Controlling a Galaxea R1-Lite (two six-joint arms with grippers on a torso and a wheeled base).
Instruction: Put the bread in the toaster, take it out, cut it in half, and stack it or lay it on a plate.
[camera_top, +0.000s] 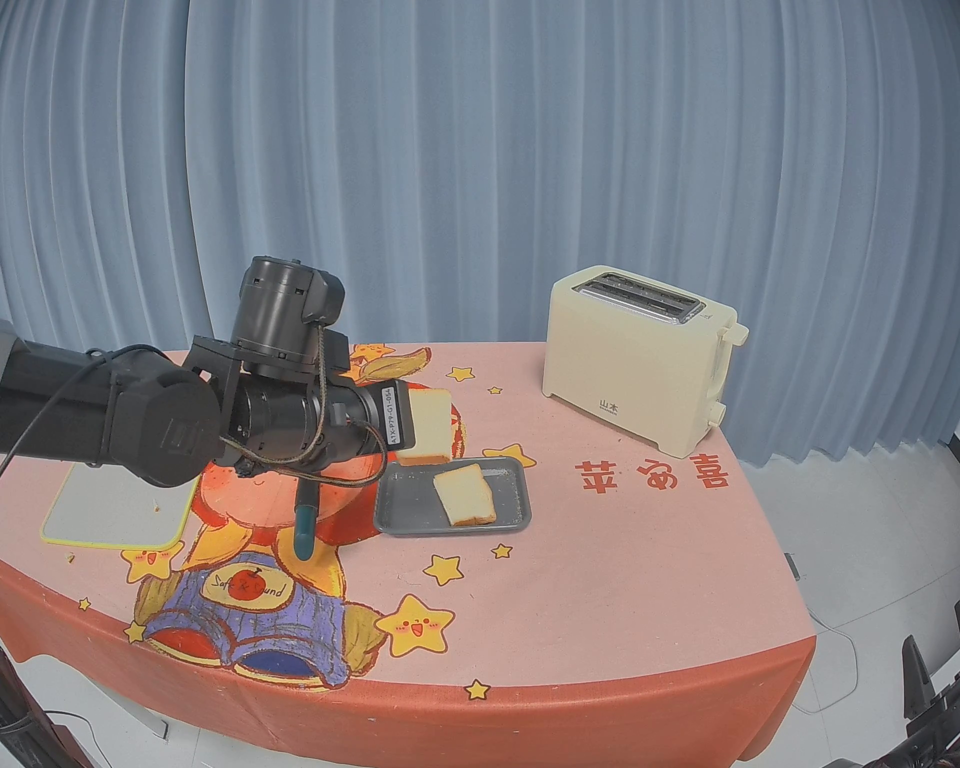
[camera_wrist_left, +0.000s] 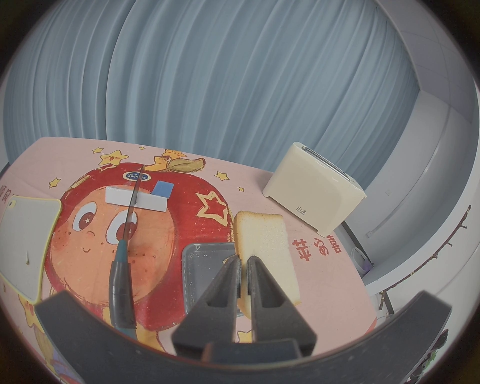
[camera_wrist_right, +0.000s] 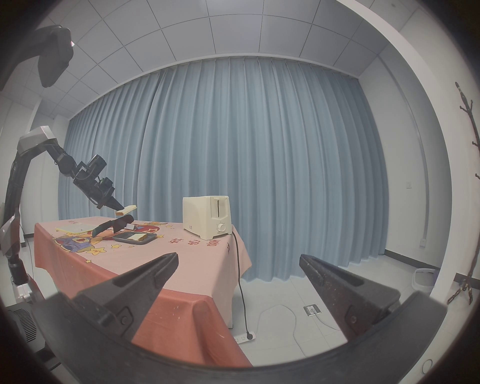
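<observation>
Bread slice (camera_wrist_left: 265, 240), spongy, clamped in left fingers (camera_wrist_left: 220, 300) | right fingers (camera_wrist_right: 135, 295) apart | flat grey tray (camera_top: 405, 505), probably metal

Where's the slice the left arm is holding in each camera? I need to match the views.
Head view: slice raised above the tray's far edge.
Left wrist view: slice pinched in the left gripper, tray beneath.
Right wrist view: slice far off, raised above the tray.
Shared landmark: the cream toaster.
</observation>
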